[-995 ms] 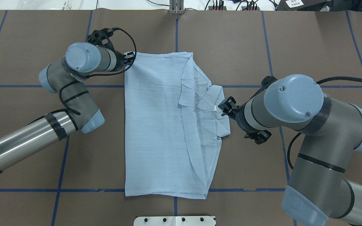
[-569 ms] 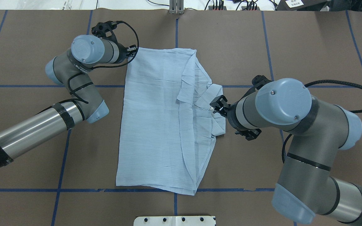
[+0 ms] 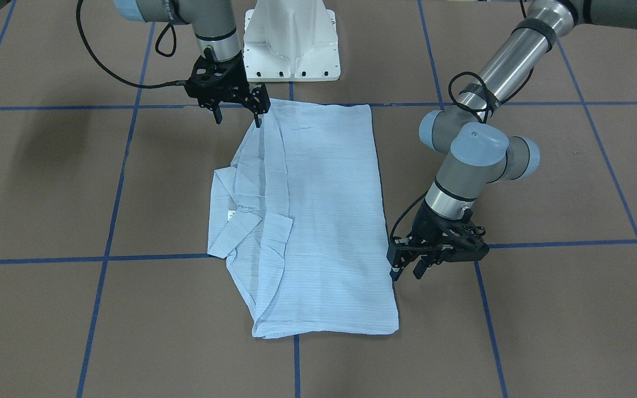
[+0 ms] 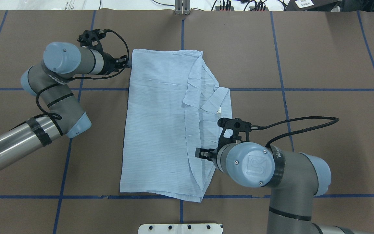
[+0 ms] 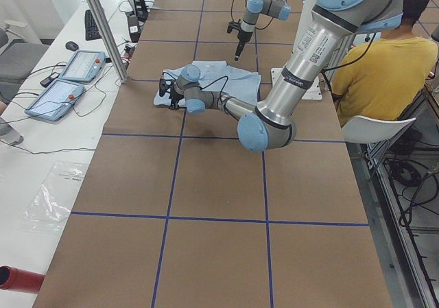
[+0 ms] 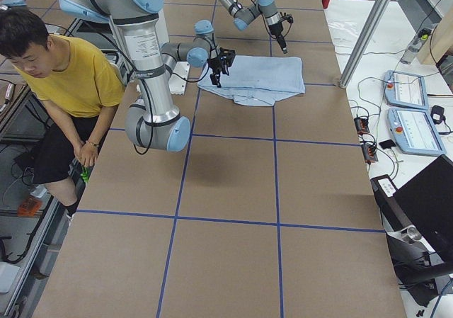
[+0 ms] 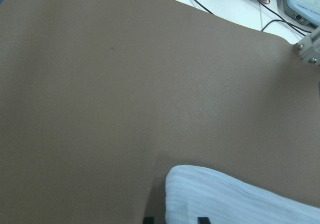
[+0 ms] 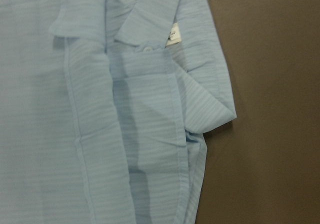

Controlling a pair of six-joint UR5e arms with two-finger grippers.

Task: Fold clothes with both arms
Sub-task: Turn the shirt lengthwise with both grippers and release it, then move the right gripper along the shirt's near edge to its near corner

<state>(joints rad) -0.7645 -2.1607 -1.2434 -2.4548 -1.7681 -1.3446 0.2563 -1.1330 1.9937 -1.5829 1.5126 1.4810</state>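
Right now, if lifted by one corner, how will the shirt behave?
Probably floppy: the shirt lies in thin, creased layers, so it should drape, not hold shape. Likely light, given such thin cloth. Pushed, the loose folds by the collar may bunch rather than slide.

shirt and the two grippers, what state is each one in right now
shirt: folded lengthwise, lying flat on the table, collar and label showing
left gripper: open, empty, low beside the shirt's edge
right gripper: open, empty, hanging over the shirt's right part
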